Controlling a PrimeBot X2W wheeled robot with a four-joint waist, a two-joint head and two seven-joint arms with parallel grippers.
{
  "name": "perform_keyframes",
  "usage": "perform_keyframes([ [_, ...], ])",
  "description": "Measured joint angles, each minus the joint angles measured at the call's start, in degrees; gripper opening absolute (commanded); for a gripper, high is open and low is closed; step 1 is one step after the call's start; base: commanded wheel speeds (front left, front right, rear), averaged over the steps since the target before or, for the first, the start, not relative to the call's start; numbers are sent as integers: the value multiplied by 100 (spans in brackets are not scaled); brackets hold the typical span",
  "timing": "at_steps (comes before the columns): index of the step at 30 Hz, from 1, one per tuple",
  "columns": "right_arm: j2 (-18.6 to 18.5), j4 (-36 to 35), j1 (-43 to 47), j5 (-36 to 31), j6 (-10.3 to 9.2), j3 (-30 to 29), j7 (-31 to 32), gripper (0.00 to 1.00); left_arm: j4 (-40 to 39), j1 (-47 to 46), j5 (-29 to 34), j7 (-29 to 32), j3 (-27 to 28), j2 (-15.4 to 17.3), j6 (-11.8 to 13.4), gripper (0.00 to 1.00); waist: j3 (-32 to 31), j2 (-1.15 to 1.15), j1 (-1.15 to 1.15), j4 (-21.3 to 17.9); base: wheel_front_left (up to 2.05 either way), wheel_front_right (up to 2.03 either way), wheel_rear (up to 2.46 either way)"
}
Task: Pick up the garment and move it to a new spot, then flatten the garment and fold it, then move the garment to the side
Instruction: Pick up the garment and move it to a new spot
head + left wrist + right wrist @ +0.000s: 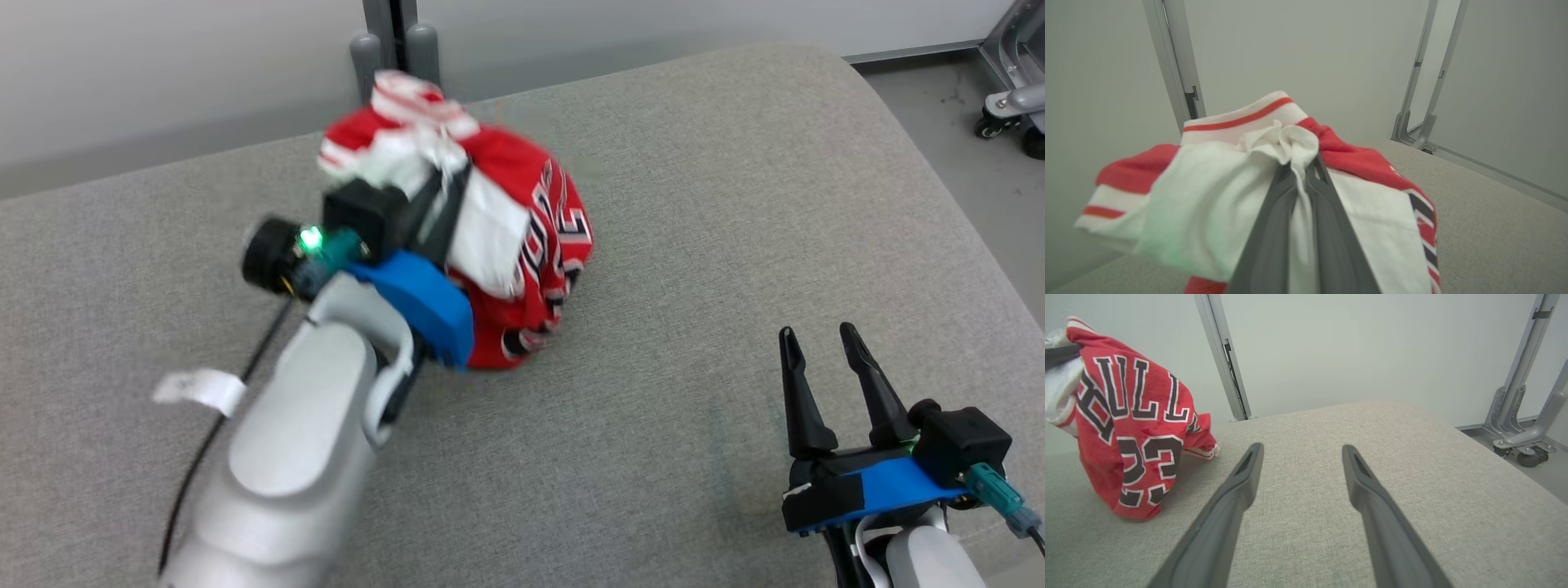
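Head view: the red garment (535, 245), a jersey with white trim and black lettering, hangs bunched from the left gripper (447, 204) at the far left-centre of the grey upholstered surface (694, 204). Its lower folds touch the fabric, while its striped white hem stands up at the far side. In the left wrist view the two dark fingers (1267, 245) are pressed almost together, with only a thin fold of white cloth pinched between them. The cloth puckers into a knot just past the tips, and the rest of the jersey spreads to either side. In the right wrist view the jersey (1135, 428) sits well to the left, its letters and number facing that camera.

The right gripper (818, 331) is at the near right, well apart from the garment. Its fingers are spread wide with nothing between them, and they point away over the bare fabric.

A green light (310, 239) glows on the left wrist. A grey post (392, 33) stands beyond the far edge, and a wheeled frame (1012, 106) stands on the floor at the far right.
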Motion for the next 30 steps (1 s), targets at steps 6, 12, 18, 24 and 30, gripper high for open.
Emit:
perform_keyframes([
  [6,0,-19,3,-3,0,8,-2,100,375,694,-52,-112,-383,-134,0,0,-30,0,0,88,0,0,0],
  [12,1,-1,14,-62,0,31,-5,100,437,818,-85,-582,-452,-215,80,100,-216,0,0,258,0,0,0],
  [18,0,32,139,-125,-1,9,-7,100,267,887,-92,-1007,-258,-109,280,100,-475,0,0,488,0,0,0],
  [24,1,12,289,-164,-1,-14,-8,100,-70,1285,-156,-1148,54,93,497,100,-707,0,0,788,0,0,0],
  [30,2,-30,377,-222,-1,-44,-9,100,-604,1819,-202,-1173,493,375,719,100,-869,0,0,1113,0,0,0],
])
